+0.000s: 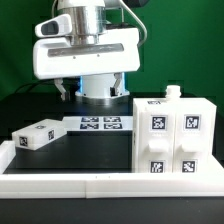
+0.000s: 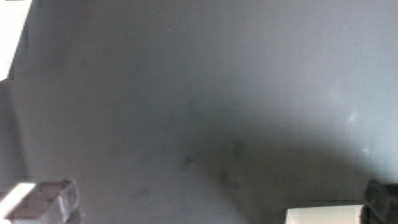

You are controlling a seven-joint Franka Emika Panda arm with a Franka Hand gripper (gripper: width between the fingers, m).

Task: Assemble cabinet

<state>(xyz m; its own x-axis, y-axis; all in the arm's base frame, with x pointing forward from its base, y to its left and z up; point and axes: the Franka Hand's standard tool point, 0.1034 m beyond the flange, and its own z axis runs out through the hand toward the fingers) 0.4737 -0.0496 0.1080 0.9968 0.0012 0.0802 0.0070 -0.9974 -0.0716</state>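
The cabinet [image 1: 170,135] is a white box-like body with four square markers on its front, standing at the exterior view's right, with a small white knob [image 1: 172,92] on its top. A loose white block [image 1: 40,135] with markers lies on the table at the exterior view's left. My gripper [image 1: 95,90] hangs above the back middle of the table, apart from both, open and empty. In the wrist view my gripper [image 2: 206,200] is spread wide over dark bare table, with one fingertip [image 2: 36,200] at each edge. A white corner [image 2: 329,218] of something shows by the other fingertip.
The marker board [image 1: 100,123] lies flat between the loose block and the cabinet. A long low white border rail [image 1: 100,185] runs along the front. A white round post [image 1: 98,85] stands behind the gripper.
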